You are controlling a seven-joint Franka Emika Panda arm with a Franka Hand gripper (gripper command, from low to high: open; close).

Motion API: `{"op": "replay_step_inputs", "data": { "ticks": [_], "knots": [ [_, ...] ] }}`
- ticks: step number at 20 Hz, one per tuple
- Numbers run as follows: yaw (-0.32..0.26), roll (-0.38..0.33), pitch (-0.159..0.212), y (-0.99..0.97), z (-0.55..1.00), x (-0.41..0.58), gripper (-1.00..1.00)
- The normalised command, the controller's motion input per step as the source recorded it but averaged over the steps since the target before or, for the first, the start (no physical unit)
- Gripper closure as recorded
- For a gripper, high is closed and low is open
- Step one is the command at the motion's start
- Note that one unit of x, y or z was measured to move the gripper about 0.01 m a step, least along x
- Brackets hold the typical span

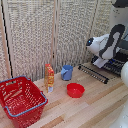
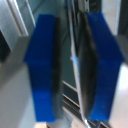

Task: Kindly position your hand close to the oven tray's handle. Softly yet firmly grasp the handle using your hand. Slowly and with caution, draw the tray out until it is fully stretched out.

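Looking at the exterior view, your arm sits at that view's right with the hand down by the oven tray, which juts out over the wooden table from the oven (mostly cut off by the frame edge). The handle is the thin dark bar along the rack's front edge. In the wrist view the two blue fingers stand one on each side of a thin bright bar (blurry, likely the handle); a gap shows on both sides, so you can't tell if the pincer is clenched on it or merely around it. Elsewhere on the table: red bowl, blue cup, orange carton upright, red basket at the exterior view's left.
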Motion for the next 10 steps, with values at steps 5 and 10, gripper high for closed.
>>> {"op": "replay_step_inputs", "data": {
  "ticks": [5, 10],
  "knots": [
    [-0.04, -0.044, -0.005, 0.25, 0.0, 0.0, 1.0],
    [-0.088, -0.075, -0.058, 0.71, 0.0, 0.0, 1.0]
  ]
}}
